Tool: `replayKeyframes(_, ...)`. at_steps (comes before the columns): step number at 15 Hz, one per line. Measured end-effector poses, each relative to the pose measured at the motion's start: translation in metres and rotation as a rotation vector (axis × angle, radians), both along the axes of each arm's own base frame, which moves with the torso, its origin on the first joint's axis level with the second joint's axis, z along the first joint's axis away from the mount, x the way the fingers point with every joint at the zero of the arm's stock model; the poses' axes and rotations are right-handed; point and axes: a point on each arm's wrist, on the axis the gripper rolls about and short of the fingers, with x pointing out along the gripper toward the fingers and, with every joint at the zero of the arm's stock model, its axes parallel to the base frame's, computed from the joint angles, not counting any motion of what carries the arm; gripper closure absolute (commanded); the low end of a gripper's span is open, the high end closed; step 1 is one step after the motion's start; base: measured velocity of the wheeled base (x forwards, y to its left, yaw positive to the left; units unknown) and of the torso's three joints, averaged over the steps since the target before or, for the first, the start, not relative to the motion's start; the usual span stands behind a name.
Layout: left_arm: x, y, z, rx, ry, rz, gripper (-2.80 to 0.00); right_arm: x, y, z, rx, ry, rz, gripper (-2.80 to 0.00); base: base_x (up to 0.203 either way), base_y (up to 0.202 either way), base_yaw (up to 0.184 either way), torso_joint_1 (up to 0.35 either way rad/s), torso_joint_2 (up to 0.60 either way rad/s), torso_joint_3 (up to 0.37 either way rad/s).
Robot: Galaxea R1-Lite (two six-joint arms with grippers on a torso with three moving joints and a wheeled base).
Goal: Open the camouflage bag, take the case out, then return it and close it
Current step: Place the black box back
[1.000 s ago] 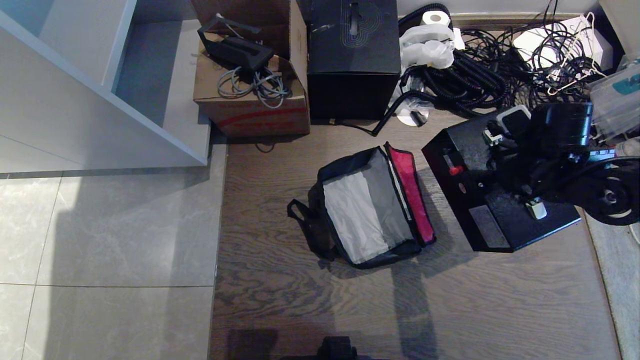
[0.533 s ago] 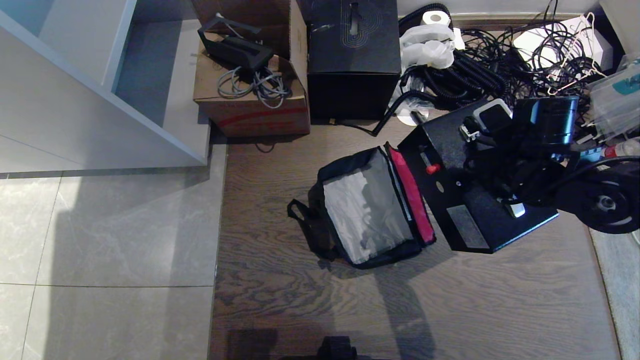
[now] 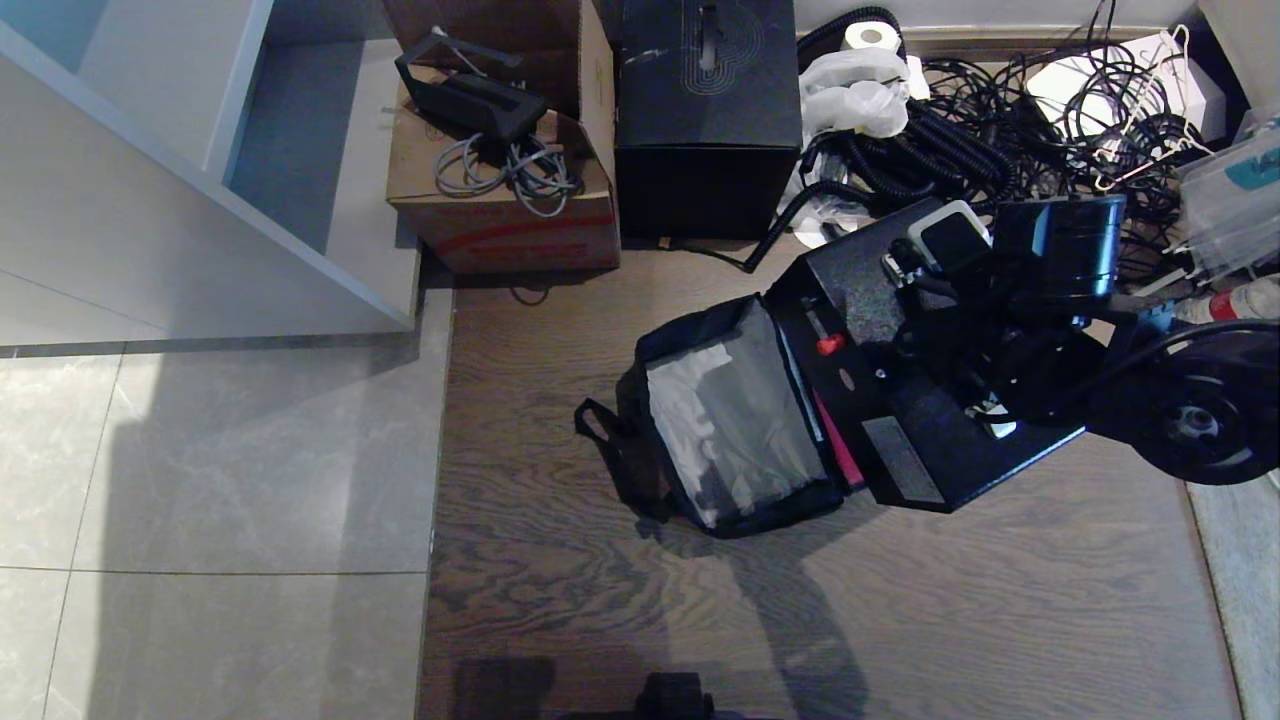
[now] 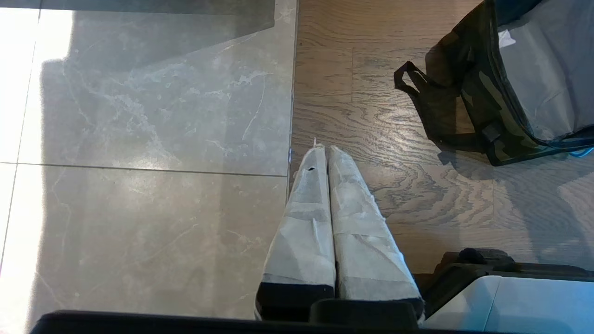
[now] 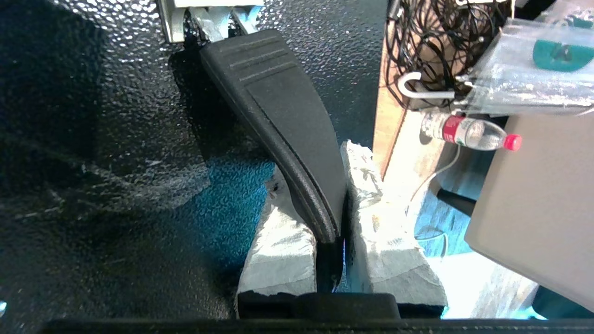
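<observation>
Between the R gripper's [image 5: 332, 204] jaws sits the black handle [image 5: 278, 116] of the case [image 3: 920, 400]: both taped fingers [image 5: 283, 246] clamped on its lower end, one pad each side. Case hangs off that grip, tilted, speckled face toward the head cam, long axis diagonal from up near the cable pile [image 3: 1000, 130] down toward the near floor; red knob [image 3: 828, 345] on the face pointing toward the bag [image 3: 735, 425]. Handle runs away from the jaws along the case top to a silver end fitting [image 5: 185, 21].

Bag lies on the wood floor [image 3: 620, 600] just past the case's far edge from the jaws, lid flipped open, grey lining up, long axis roughly parallel to the case. Case edge now overlaps the bag's red flap [image 3: 838, 450], only a sliver showing.

Counts: 1 case, 1 bag, 1 black cube box [image 3: 708, 110], 1 cardboard box [image 3: 505, 190], 1 water bottle [image 5: 468, 134], 2 grippers.

Vs 1 s ago: case + R arm have swung across toward the bag; then a clear gap and the whole red flap visible. Bag itself unmoved.

L gripper [image 4: 325, 157] parked over the tile/wood seam, fingers pressed together, empty, bag strap [image 4: 417, 93] off to one side of its tips.
</observation>
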Motion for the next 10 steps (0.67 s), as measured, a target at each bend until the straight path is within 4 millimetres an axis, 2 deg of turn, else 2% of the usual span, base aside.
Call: replayKeyframes(10,0.000,0.000,0.000,0.000,0.000,0.000,0.00,-0.010,0.033,-0.006,-0.003,0.006,0.056,0.00,0.000,0.000,0.000,0.000,0.00,0.000)
